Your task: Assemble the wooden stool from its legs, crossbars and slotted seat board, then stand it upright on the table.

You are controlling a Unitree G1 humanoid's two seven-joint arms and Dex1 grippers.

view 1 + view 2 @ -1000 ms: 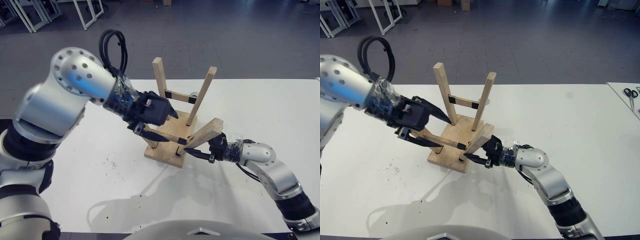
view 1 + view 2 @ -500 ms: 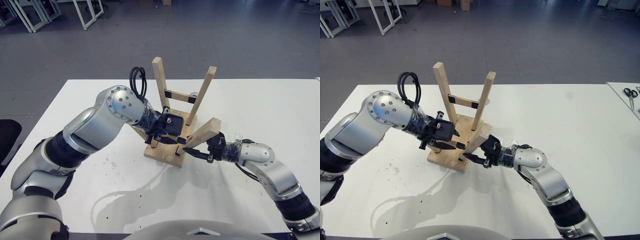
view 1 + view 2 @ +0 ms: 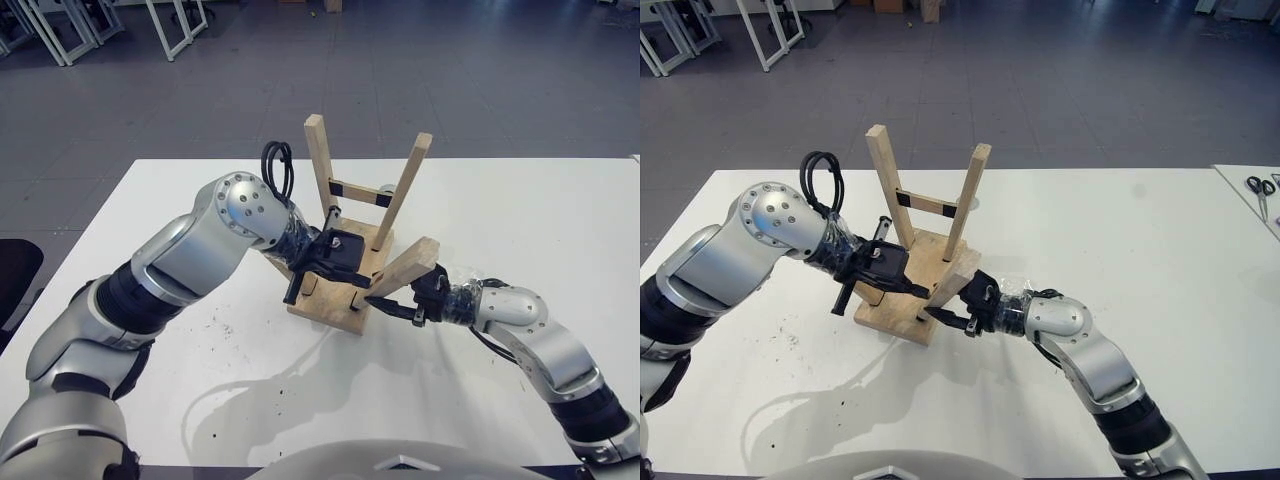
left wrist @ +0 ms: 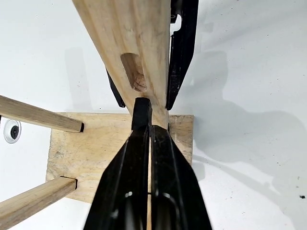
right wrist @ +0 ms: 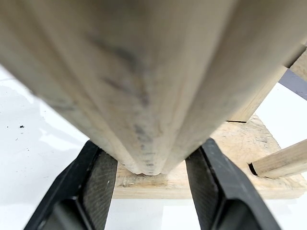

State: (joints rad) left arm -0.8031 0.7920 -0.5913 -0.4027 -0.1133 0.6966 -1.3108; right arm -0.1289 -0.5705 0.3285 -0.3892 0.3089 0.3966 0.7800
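Scissors at 2 o'clock on a side table; white metal frames at 11 o'clock on the grey floor.

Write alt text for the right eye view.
The right gripper holds a tilted leg on the upturned seat board while the left gripper holds a crossbar toward it, on a white table. Two joined legs stand behind.

The silver left arm bends in over the pale wooden seat board, its black left gripper closed on a thin wooden crossbar. The right gripper, low beside that board, clamps the tilted pale wooden leg.
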